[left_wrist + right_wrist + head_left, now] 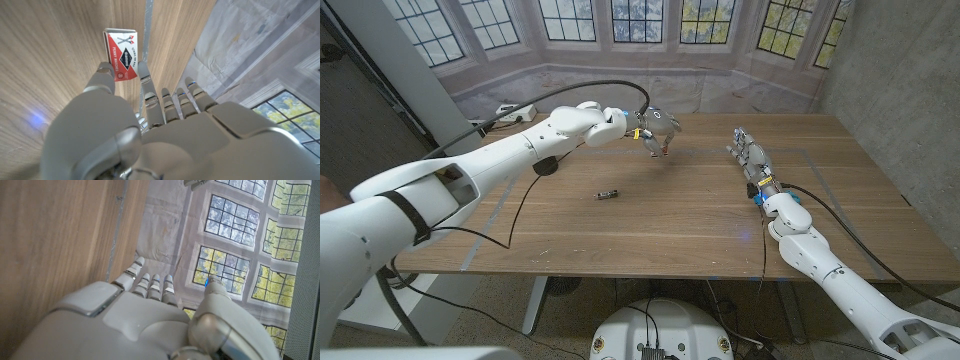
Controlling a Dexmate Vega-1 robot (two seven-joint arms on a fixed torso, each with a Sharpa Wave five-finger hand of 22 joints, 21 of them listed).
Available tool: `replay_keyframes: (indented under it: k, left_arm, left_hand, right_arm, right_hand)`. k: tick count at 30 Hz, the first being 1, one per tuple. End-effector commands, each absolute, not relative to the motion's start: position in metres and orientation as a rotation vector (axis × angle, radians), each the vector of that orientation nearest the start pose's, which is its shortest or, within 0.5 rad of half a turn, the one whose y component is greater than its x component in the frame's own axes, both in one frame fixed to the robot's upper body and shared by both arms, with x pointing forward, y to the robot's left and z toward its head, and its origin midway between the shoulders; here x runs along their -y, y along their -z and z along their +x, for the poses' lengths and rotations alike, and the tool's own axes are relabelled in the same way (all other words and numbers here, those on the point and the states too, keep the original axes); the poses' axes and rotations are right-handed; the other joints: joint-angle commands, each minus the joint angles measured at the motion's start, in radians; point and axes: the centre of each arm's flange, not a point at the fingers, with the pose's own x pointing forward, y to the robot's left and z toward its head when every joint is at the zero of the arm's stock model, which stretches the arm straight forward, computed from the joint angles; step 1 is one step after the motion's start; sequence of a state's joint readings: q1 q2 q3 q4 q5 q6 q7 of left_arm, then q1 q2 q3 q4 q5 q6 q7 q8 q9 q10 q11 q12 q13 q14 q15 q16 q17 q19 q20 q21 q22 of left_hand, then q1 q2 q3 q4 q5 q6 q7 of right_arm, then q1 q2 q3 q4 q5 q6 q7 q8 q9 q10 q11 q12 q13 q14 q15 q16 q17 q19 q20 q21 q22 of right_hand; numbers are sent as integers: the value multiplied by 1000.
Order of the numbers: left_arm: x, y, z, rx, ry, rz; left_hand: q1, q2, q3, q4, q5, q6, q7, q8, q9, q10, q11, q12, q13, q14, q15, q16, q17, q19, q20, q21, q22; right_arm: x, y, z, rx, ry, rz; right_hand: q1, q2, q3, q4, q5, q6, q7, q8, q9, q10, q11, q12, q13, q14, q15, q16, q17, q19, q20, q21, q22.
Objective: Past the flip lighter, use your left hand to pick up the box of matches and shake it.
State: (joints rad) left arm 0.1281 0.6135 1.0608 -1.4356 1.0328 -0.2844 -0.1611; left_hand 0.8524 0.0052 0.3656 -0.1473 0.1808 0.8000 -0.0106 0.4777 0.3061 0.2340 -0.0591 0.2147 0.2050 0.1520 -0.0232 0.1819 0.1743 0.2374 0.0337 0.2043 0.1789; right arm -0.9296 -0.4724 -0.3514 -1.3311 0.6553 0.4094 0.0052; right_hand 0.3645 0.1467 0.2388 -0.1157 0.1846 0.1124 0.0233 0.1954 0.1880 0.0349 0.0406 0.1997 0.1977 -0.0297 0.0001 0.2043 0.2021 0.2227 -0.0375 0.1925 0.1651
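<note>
The box of matches [121, 60], red and white with a printed label, is pinched between the thumb and a finger of my left hand [150, 135]. In the head view that left hand [653, 127] hangs over the far middle of the table, with the box of matches [664, 148] showing below its fingertips. The flip lighter [607, 194], small and dark, lies on the wood nearer to me and to the left of the box. My right hand [750, 156] stays at the right side of the table with its fingers [148, 284] stretched out and nothing in them.
A black cable [520, 205] loops over the left half of the wooden table [680, 230], past a dark round base [545, 167]. A white power strip [515, 113] lies on the ledge behind. Faint tape lines mark the tabletop.
</note>
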Motion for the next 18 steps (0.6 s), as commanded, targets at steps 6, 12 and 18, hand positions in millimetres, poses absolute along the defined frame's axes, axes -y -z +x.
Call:
replay_keyframes:
  k: [6,12,18]
  left_arm:
    - [-62,-96,598,1031,313,2227]
    - [-64,-89,596,1027,347,2217]
    - [-64,-88,593,1054,362,2206]
  left_hand:
    - [0,6,10,2,-2,0,-2,2,1,8,-3,1,3,10,-1,4,4,-3,-3,-1,4]
    - [0,6,10,2,-2,-1,-3,1,0,7,-1,0,3,9,-1,4,4,-5,-4,-2,4]
    - [0,7,10,2,-2,-2,-2,0,-1,6,-2,-1,3,8,1,3,4,-7,-3,-2,4]
  right_arm:
    - [282,48,628,670,-194,93]
    - [278,47,629,669,-195,95]
    - [274,48,629,666,-194,99]
  right_hand:
    - [-4,3,8,-1,0,9,-2,1,4,7,2,4,4,6,0,7,4,7,2,-1,5]
    - [-3,3,8,-2,0,9,-2,1,4,8,1,4,4,6,0,7,3,7,3,-1,5]
    - [-2,3,9,-3,0,9,-3,1,4,7,1,4,4,6,0,6,3,8,5,-1,5]
